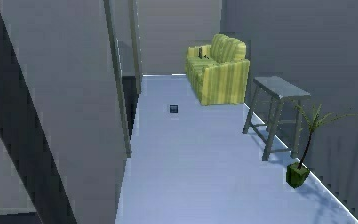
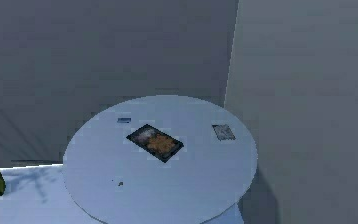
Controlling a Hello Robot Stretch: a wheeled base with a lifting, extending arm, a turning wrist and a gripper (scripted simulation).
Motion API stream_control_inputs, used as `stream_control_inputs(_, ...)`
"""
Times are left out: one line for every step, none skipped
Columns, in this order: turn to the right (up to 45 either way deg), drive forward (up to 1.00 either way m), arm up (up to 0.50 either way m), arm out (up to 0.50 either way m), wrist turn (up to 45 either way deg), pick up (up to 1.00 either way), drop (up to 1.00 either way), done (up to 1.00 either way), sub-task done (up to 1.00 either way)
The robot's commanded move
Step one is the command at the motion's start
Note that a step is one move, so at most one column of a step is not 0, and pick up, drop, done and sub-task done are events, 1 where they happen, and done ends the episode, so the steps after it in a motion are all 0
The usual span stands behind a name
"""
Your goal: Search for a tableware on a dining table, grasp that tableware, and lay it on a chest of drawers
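We cannot tell the jaws' state; we might mistake the flat dark card (image 2: 155, 142) on the round pale-blue desk (image 2: 102, 185) for tableware.

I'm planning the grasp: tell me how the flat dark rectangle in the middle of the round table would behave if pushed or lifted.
The flat dark rectangle lies flush on the round table, so it would probably slide rather than roll or tip. Its low profile likely leaves little edge to grip. Its stiffness cannot be told.

Round table (image 2: 202, 172) bears a dark flat rectangle (image 2: 155, 142) and small card (image 2: 223, 132).
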Motion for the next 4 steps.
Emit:
stream_control_inputs(0.0,0.00,0.30,0.00,0.0,0.00,0.00,0.00,0.00)
stream_control_inputs(0.0,0.00,0.00,0.40,0.0,0.00,0.00,0.00,0.00)
stream_control_inputs(0.0,0.00,0.00,0.00,45.0,0.00,0.00,0.00,0.00)
stream_control_inputs(0.0,0.00,0.00,0.00,45.0,0.00,0.00,0.00,0.00)
